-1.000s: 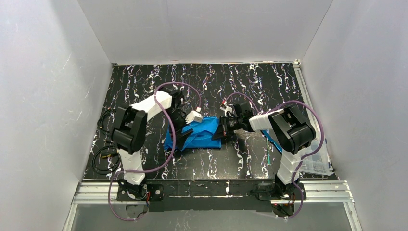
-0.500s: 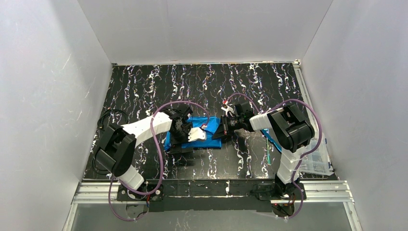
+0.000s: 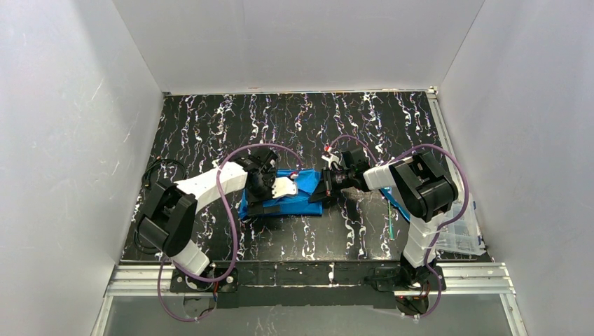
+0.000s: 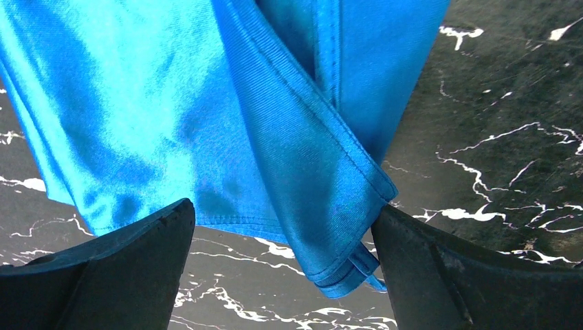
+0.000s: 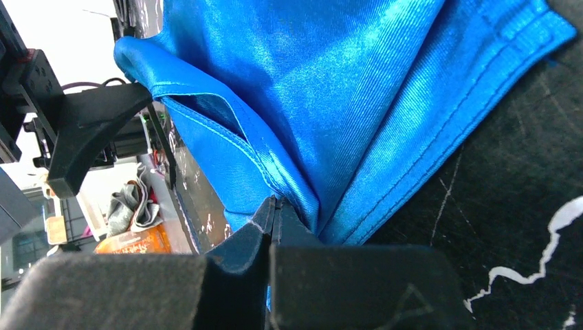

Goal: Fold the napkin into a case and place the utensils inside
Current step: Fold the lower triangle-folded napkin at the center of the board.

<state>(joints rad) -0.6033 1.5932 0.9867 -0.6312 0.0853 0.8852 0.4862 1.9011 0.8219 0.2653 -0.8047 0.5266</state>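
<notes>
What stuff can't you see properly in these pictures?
- Top view: the utensils are too small to count, and they lie partly under the right arm.
- Top view: the left gripper covers the napkin's middle folds.
- Left wrist view: the picture's top edge cuts the napkin off.

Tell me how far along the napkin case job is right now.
Done: the napkin is already folded into several layers on the table. In hand: the right gripper is shut on a fold at its edge, while the left gripper stands open over a layered corner, gripping nothing. Left: finishing the folds, then loading the utensils, which lie on the table to the napkin's right, outside the cloth.
</notes>
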